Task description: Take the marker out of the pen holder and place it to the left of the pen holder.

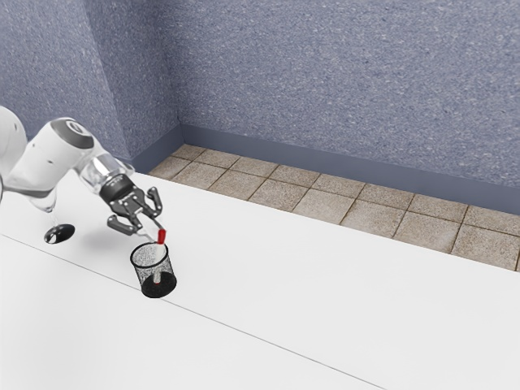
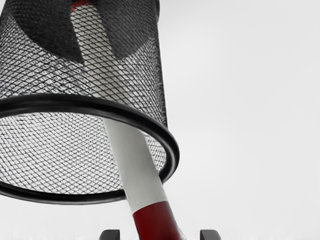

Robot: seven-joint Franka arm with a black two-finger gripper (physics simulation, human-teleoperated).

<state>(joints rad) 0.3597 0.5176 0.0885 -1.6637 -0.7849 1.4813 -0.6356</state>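
Found marker (image 2: 131, 160) leaning inside pen holder (image 1: 146, 272), lower left of the exterior view, below gripper (image 1: 147, 222) with fingers spread, clamped on nothing; judged well into approach, with gripping, lifting out and setting down left of holder outstanding.

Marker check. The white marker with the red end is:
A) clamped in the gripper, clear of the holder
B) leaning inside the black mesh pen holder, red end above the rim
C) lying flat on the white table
B: the marker slants out over the pen holder's rim, and the open gripper isn't closed on it.
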